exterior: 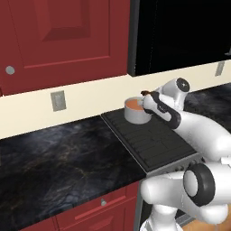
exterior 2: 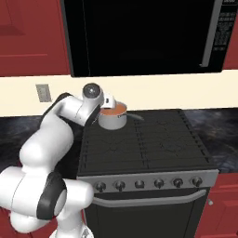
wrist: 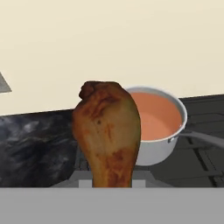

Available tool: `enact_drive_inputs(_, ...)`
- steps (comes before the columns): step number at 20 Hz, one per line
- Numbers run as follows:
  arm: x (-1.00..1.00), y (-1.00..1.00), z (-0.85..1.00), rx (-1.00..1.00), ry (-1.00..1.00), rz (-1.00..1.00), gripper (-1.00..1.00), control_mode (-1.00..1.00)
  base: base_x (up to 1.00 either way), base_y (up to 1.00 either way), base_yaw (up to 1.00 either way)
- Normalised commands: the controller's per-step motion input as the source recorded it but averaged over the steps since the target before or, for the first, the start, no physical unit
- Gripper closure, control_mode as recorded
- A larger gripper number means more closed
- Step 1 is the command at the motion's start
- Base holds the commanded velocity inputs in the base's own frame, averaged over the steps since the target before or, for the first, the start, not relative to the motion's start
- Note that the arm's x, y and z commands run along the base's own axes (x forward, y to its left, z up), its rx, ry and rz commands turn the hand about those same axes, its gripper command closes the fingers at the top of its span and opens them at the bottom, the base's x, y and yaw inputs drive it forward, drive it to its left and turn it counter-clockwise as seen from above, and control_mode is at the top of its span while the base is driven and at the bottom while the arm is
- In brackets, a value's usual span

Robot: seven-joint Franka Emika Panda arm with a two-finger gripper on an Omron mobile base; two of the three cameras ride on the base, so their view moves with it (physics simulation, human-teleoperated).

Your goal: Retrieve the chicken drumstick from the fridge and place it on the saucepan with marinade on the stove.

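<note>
Carrying: chicken drumstick (wrist: 108, 131), upright between the jaws, thick end up, held in the air just beside the saucepan (wrist: 162, 148), not yet over it.
Gripper (exterior: 145, 100): clamped on the narrow lower end of the drumstick; fingertips visible on either side of the meat in the hand view.
Saucepan: on the far left burner of the stove (exterior 2: 153, 144), thin handle pointing right.
Marinade (wrist: 155, 116): flat orange-red surface, nearly up to the rim.
Handling, as a judgement: light, firm at the bone end, softer at the thick end, skin probably slippery; best gripped low on the bone end, as now.
Risk: splash if dropped from high.
</note>
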Motion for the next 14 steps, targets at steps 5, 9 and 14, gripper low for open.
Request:
enact_drive_inputs(5, 0.57, -0.13, -0.32, 0.00, 0.00, 0.00, 1.00, -1.00, 0.00, 0.00, 0.00)
enact_drive_inputs(9, 0.63, -0.07, -0.19, 0.00, 0.02, 0.00, 1.00, -1.00, 0.00, 0.00, 0.00)
enact_drive_inputs(14, 0.65, -0.07, -0.01, 0.00, 0.11, 0.00, 1.00, -1.00, 0.00, 0.00, 0.00)
